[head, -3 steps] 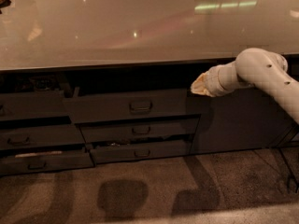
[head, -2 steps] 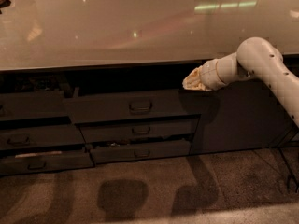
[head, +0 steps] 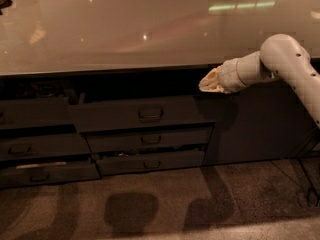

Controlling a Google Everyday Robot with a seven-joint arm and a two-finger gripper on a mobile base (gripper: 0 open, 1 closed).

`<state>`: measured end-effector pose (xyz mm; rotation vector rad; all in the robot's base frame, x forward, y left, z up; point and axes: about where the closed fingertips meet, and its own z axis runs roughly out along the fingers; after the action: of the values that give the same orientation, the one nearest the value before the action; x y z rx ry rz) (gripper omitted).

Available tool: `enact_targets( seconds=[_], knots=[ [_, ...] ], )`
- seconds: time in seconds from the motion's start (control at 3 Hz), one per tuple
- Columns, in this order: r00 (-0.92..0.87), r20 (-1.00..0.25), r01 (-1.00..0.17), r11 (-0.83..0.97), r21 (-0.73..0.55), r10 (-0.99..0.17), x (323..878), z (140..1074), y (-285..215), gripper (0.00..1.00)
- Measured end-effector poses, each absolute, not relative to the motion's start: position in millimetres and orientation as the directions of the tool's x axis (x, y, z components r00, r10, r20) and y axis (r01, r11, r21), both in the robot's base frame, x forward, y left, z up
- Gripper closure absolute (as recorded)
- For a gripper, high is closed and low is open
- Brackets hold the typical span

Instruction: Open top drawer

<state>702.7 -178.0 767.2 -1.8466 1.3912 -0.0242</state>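
Fingers (head: pixel 209 82) near top drawer (head: pixel 110 117) upper right corner, drawer interior in shadow

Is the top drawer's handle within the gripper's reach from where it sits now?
Probably yes. The gripper hangs just below the countertop edge, above and to the right of the handle of the top drawer, with nothing visible between them.
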Motion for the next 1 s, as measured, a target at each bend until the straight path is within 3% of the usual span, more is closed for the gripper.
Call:
enact_targets(
  seconds=[0.67,1.0],
  knots=[
    [0.375,-0.213,-0.775,-0.179,-0.606,-0.903,723,762,-157,1.00],
    [0.375,-0.213,-0.775,-0.179,-0.606,-0.902,723,762,-157,1.00]
  ],
)
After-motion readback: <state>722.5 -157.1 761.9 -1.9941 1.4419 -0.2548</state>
